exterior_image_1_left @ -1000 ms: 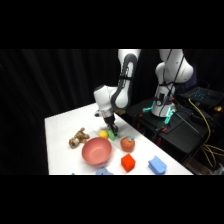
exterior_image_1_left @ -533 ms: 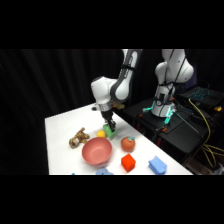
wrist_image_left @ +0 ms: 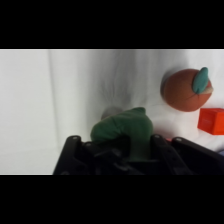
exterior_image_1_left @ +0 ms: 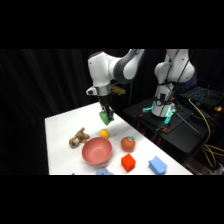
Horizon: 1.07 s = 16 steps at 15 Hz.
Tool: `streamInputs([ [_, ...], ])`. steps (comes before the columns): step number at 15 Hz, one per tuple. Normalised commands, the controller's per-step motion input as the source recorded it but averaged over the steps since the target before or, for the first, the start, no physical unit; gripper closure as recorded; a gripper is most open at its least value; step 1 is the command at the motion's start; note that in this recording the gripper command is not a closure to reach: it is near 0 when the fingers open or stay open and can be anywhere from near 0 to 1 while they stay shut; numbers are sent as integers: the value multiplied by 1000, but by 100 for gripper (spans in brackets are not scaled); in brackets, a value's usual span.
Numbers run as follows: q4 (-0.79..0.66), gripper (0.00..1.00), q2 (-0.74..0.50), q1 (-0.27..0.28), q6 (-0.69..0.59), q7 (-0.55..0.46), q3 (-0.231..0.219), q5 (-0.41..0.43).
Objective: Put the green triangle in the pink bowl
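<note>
The green triangle (exterior_image_1_left: pixel 105 118) hangs in the air above the table, held between the fingers of my gripper (exterior_image_1_left: pixel 106 116), which is shut on it. In the wrist view the green triangle (wrist_image_left: pixel 125 131) fills the lower middle, just above the black linkage. The pink bowl (exterior_image_1_left: pixel 97 151) sits on the table below and toward the front of the gripper, with nothing visible inside it. Only a sliver of the bowl shows in the wrist view.
A small yellow ball (exterior_image_1_left: pixel 104 133) lies just behind the bowl. A brown lumpy object (exterior_image_1_left: pixel 78 138) sits to its left. A red tomato-like fruit (exterior_image_1_left: pixel 128 144) (wrist_image_left: pixel 186 90), a red block (exterior_image_1_left: pixel 128 162) (wrist_image_left: pixel 211 120) and a light blue block (exterior_image_1_left: pixel 157 165) lie to the right.
The gripper has risen from the table surface with the green triangle in it and shifted slightly left, toward the space above the yellow ball.
</note>
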Motion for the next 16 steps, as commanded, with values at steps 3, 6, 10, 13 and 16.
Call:
streamInputs([
  [3, 596, 72, 351, 222, -288, 164, 27, -272],
  [6, 752, 69, 550, 169, -298, 41, 33, -209],
  [10, 805, 67, 582, 97, -339, -90, 7, -154],
  [13, 699, 65, 457, 37, -348, -172, -9, -103],
  [16, 500, 63, 261, 14, -309, -190, -5, -75],
])
